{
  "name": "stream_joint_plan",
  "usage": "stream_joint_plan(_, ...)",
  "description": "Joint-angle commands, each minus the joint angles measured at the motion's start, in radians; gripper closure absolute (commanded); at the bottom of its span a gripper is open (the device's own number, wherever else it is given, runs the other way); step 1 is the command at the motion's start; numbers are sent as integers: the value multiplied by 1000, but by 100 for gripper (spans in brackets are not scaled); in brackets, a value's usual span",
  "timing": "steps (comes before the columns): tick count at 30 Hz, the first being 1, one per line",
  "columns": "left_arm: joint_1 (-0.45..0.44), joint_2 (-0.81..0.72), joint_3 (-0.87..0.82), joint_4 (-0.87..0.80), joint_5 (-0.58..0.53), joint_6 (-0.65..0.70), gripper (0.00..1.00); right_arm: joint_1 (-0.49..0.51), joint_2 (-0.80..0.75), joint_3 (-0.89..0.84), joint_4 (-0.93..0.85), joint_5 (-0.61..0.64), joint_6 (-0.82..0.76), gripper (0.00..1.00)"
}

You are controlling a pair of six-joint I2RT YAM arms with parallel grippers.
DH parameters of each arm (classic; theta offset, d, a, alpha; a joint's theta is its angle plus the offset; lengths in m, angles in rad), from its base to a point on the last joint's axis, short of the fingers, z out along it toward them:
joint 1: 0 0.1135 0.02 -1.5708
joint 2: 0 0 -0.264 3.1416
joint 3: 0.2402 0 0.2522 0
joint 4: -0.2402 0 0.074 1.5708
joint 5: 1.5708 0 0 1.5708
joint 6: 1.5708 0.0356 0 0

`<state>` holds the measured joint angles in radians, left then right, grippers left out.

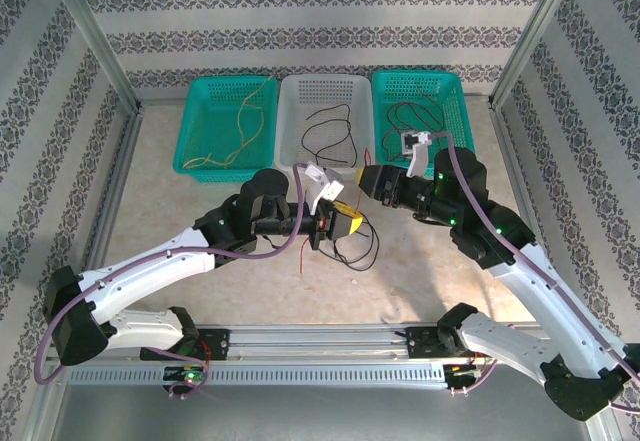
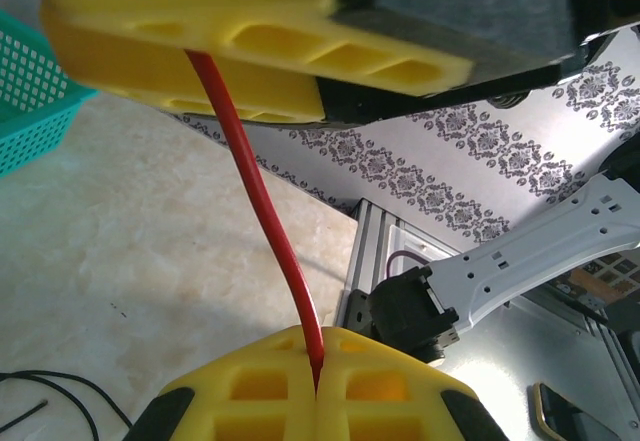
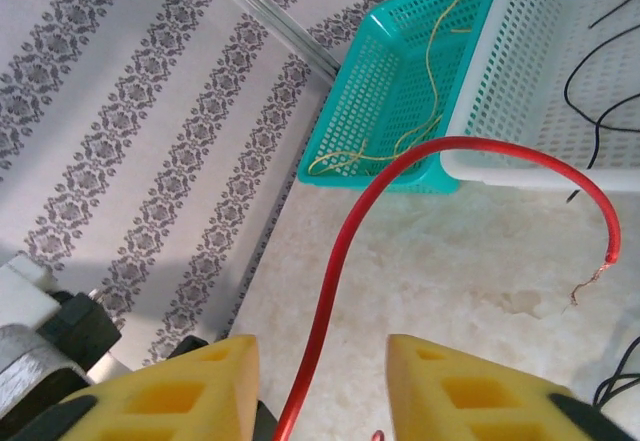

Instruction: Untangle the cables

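My left gripper (image 2: 318, 361) is shut on a red cable (image 2: 255, 186), which runs up from its yellow fingertips to the right gripper's yellow finger (image 2: 250, 41) just above. My right gripper (image 3: 323, 361) is open. The red cable (image 3: 340, 251) passes loose between its fingers, nearer the left one, then arcs right to a frayed end (image 3: 590, 281). In the top view both grippers, left (image 1: 350, 223) and right (image 1: 362, 178), meet at the table's middle. A black cable (image 1: 360, 253) lies loose on the table beneath them.
Three baskets stand along the back: a teal basket (image 1: 190, 141) holding a yellow cable (image 1: 245, 126), a white basket (image 1: 290, 91) holding a black cable (image 1: 335, 136), and a second teal basket (image 1: 458, 111) holding a red cable (image 1: 410, 116). Metal frame rails border the table.
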<state>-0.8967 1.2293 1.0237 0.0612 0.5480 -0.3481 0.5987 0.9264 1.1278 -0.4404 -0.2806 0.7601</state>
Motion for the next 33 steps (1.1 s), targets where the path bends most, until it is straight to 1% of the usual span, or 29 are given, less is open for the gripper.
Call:
stream_joint_plan(1,-2,-26,41,66,4,1,100,11,12,3,29,-23,-1,71)
stream_joint_plan(2,-2,-25,45,66,3,4,100,12,14,5,27,-20,-1,74)
stream_joint_plan(5,-2,-24,57,60,-2,16,100,15,12,9,22,-12,-4,95)
stream_joint_plan(6,-1,-22,58,61,-7,20,100,14,10,12,18,-4,-6,100)
stream_joint_plan(12,1,-7,57,67,-14,5,100,15,-1,36,17,23,-15,100)
stream_joint_plan(13,1,-7,52,68,-27,3,97,14,2,43,15,27,-19,100)
stream_joint_plan(14,1,-10,46,71,-36,-1,83,13,7,52,14,31,-21,100)
stream_joint_plan(15,1,-12,42,72,-43,-6,61,13,13,62,13,35,-26,100)
stream_joint_plan(16,1,-16,40,72,-54,-13,42,10,20,76,7,41,-33,100)
stream_joint_plan(17,1,-22,37,72,-61,-16,35,3,29,96,-7,50,-48,100)
stream_joint_plan(19,1,-39,25,69,-84,-9,24,-29,52,143,-44,74,-74,100)
stream_joint_plan(21,2,-58,13,41,-140,-1,17,-90,92,208,-92,85,-93,100)
stream_joint_plan(22,4,-67,8,22,-170,1,13,-137,116,240,-109,77,-105,100)
stream_joint_plan(24,10,-80,-2,-12,-218,2,9,-222,175,298,-131,64,-129,100)
stream_joint_plan(26,13,-92,-12,-48,-259,-3,7,-301,255,383,-156,57,-164,100)
stream_joint_plan(27,14,-96,-15,-62,-274,-6,6,-324,286,413,-162,61,-182,100)
stream_joint_plan(30,23,-104,-17,-105,-299,-17,6,-398,403,538,-175,118,-240,100)
stream_joint_plan(33,31,-108,-20,-147,-374,-32,6,-468,530,673,-175,150,-268,100)
